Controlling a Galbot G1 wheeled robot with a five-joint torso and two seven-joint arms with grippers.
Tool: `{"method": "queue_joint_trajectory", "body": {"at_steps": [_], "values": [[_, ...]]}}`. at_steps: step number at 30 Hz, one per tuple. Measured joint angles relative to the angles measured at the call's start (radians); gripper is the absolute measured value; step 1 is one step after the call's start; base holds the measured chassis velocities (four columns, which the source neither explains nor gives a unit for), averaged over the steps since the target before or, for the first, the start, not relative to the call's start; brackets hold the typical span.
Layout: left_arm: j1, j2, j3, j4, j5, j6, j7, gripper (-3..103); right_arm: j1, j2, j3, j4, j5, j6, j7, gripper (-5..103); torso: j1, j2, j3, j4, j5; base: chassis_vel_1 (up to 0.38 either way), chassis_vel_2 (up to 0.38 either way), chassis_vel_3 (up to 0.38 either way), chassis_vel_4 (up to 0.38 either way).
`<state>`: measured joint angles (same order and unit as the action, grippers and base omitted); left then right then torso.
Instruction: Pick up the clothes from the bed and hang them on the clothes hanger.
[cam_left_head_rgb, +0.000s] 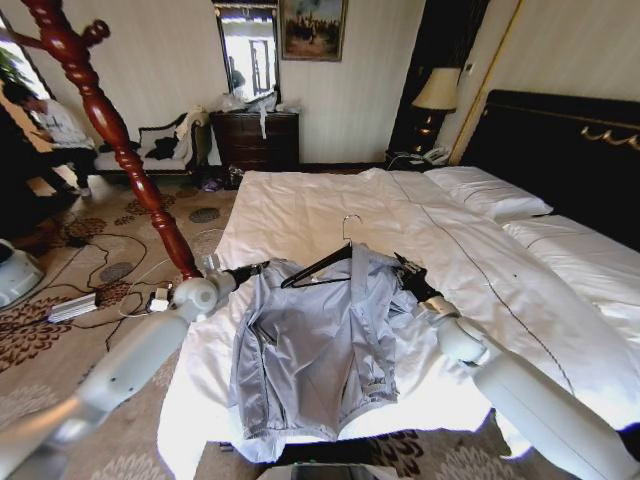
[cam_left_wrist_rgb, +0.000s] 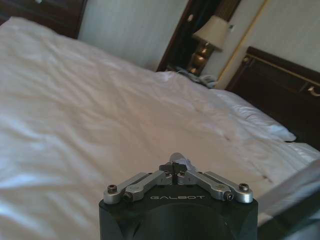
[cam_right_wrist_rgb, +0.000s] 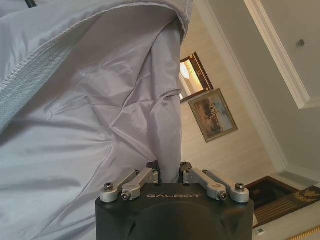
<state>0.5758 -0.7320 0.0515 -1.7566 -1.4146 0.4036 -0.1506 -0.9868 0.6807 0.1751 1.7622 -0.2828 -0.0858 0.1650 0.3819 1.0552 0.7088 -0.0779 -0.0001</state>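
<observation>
Bedroom scene: left hand (cam_left_head_rgb: 262, 267), fingers together, holds the jacket's (cam_left_head_rgb: 310, 350) left shoulder fabric. The black hanger (cam_left_head_rgb: 322, 264) lies at the collar, hook pointing up the bed (cam_left_head_rgb: 480, 260); the jacket runs lengthwise toward the foot. Right hand (cam_left_head_rgb: 402, 262) is clamped on the right shoulder fabric

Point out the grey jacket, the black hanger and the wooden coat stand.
grey jacket (cam_left_head_rgb: 310, 350): head view, middle of its front panel.
black hanger (cam_left_head_rgb: 312, 268): head view, bare left shoulder bar.
wooden coat stand (cam_left_head_rgb: 140, 180): head view, middle of its turned pole.
</observation>
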Motion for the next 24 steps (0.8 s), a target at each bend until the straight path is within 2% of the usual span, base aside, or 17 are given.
{"method": "queue_joint_trajectory", "body": {"at_steps": [3, 8, 18, 24], "values": [[-0.001, 0.049, -0.009, -0.090, -0.037, 0.004, -0.025, 0, 0.010, -0.014, -0.010, -0.001, 0.004, -0.004, 0.000, 15, 0.000, 0.000, 0.000, -0.0002, 0.0000, 0.000, 0.000, 0.000, 0.000], [-0.046, 0.064, 0.024, -0.141, -0.062, 0.006, -0.072, 0, 0.020, -0.020, -0.022, -0.001, 0.008, -0.015, -0.001, 15, 0.000, 0.000, 0.000, -0.0001, -0.0001, 0.000, 0.000, 0.000, 0.000], [-0.177, 0.010, 0.181, -0.138, -0.061, 0.006, -0.130, 0, 0.010, -0.025, -0.032, 0.013, -0.007, -0.031, -0.011, 15, 0.000, 0.000, 0.000, -0.0005, 0.0002, 0.000, 0.000, 0.000, 0.000], [-0.182, -0.002, 0.210, -0.147, -0.049, 0.006, -0.138, 0, 0.007, -0.008, -0.041, -0.019, -0.024, -0.046, -0.015, 15, 0.000, 0.000, 0.000, 0.0000, 0.0002, 0.000, 0.000, 0.000, 0.000]]}}
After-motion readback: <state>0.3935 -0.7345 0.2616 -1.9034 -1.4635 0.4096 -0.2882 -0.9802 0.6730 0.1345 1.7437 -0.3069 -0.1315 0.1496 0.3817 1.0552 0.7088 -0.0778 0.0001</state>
